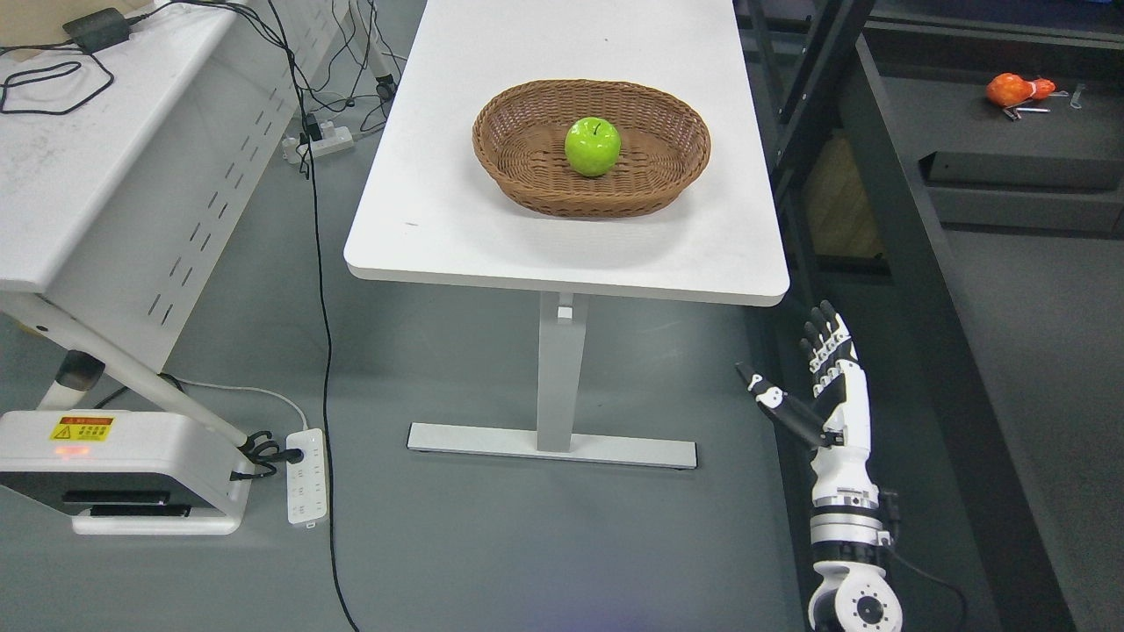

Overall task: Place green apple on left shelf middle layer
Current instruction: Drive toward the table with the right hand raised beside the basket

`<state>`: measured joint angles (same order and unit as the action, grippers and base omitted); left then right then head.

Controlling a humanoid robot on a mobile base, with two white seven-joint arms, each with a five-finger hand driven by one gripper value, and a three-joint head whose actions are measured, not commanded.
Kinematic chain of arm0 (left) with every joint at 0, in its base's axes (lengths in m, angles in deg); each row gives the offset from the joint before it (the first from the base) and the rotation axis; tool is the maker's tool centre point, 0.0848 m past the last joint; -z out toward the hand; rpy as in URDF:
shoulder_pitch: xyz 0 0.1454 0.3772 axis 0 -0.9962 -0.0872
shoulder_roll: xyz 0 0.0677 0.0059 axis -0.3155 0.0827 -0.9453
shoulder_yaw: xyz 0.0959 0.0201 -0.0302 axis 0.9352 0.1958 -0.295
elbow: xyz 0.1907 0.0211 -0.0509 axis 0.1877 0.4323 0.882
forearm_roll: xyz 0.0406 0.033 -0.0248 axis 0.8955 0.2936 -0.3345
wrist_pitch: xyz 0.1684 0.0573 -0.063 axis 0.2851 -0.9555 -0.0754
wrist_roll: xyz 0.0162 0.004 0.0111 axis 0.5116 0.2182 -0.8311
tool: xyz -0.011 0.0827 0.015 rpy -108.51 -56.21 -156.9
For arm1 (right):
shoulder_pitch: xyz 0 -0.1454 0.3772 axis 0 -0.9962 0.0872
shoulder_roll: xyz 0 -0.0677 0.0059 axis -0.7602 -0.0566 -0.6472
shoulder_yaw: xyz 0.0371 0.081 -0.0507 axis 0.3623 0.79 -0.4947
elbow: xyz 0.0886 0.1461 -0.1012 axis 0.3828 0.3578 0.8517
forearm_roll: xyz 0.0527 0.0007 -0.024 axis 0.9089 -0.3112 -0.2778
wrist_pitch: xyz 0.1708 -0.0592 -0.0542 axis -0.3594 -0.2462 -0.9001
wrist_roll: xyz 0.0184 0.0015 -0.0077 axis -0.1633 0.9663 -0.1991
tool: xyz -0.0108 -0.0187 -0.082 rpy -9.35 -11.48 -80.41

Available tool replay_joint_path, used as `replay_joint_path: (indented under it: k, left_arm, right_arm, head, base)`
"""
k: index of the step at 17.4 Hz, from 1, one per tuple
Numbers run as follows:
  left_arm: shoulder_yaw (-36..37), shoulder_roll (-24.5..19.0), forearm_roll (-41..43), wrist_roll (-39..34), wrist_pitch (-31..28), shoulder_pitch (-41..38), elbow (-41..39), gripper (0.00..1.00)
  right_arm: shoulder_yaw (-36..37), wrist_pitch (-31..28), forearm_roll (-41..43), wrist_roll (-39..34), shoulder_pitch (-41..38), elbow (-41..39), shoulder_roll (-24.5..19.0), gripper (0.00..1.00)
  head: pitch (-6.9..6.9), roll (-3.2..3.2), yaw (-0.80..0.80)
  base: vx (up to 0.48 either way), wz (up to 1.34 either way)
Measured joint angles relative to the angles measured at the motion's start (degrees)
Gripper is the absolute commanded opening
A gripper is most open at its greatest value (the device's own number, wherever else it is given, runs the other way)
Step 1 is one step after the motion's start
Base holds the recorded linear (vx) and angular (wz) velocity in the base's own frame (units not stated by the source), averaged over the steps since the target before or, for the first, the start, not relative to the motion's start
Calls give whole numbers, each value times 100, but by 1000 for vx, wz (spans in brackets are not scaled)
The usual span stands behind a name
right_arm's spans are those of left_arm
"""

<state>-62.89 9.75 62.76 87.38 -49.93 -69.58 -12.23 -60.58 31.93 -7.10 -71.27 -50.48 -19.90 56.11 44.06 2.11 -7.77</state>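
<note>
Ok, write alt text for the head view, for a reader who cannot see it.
A green apple sits in a brown wicker basket on a white table, seen from above. The robot's right hand hangs below the table's near right corner, fingers spread and empty, over grey floor. A power strip lies at lower left.

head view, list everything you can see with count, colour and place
green apple: one, bright green, inside the basket
wicker basket: one, brown, oval, on the white table
white table: one, centre, single pedestal leg
second desk: one, white, left edge, cables on top
power strips: two, white, on the floor at left
orange object: one, on the dark surface at upper right, too small to identify
right hand: one, white and black, lower right below the table edge, fingers spread, holding nothing
</note>
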Motion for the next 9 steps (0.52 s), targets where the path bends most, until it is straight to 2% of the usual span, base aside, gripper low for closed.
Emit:
replay_joint_path:
  k: [9]
  left_arm:
    - [0, 0, 0, 0, 0, 0, 0, 100]
  right_arm:
    - [-13, -5, 0, -43, -19, -4, 0, 100]
  head:
    - [0, 0, 0]
  base:
    - [0, 0]
